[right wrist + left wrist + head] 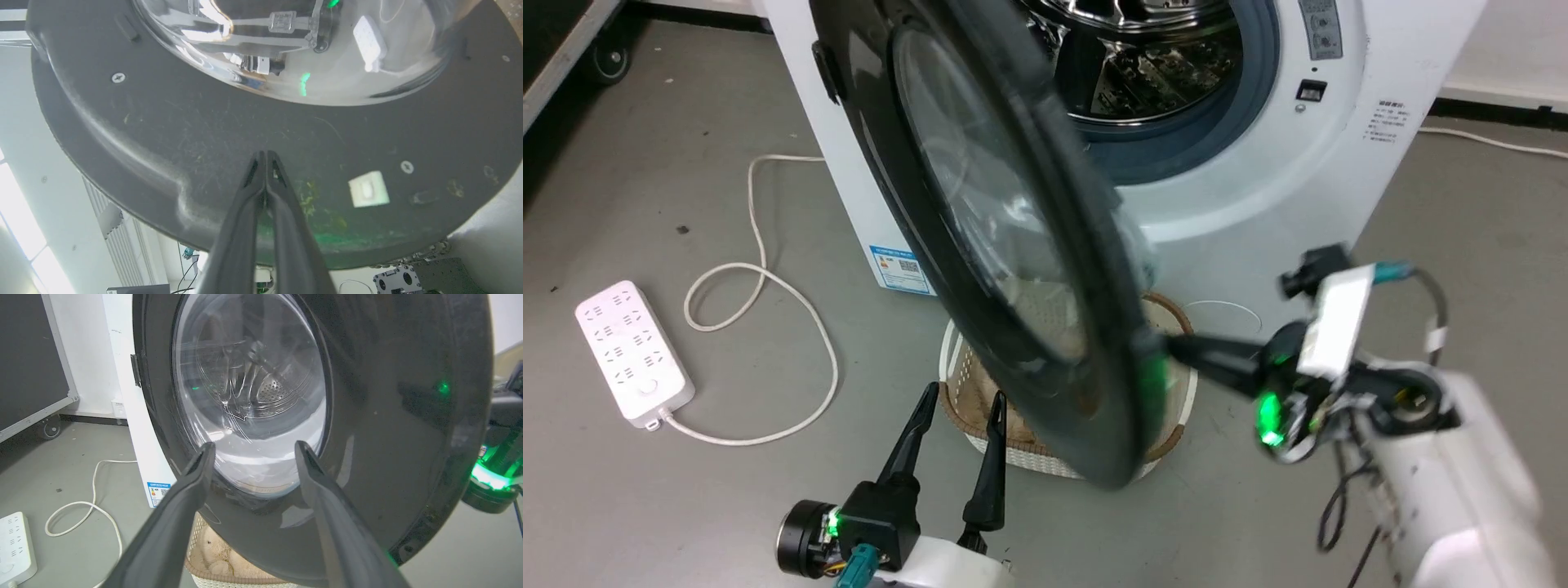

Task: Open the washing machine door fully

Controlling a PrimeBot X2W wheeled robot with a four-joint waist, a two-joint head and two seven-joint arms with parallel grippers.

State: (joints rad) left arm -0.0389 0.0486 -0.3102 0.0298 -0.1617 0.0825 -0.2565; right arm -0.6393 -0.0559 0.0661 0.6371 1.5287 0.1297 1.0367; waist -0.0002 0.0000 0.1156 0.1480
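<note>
The right gripper (1174, 345), clenched on nothing, is set tip-first against the inner face of the door (1013, 245) near its rim. The left gripper (958, 402), spread wide, is held before the outer face. The door is stood half open from the washer (1258, 204), above a basket (1029, 461).

Nothing is legible: the blue-edged sticker (900, 268) low on the washing machine (1258, 204), its grey label strip (1321, 28) and the small printed lines (1388, 121) beside the drum opening are too fine to read.

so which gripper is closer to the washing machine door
Right. The right gripper, shut, touches the inner face of the washing machine door; the left gripper, open, sits short of its outer face.
</note>
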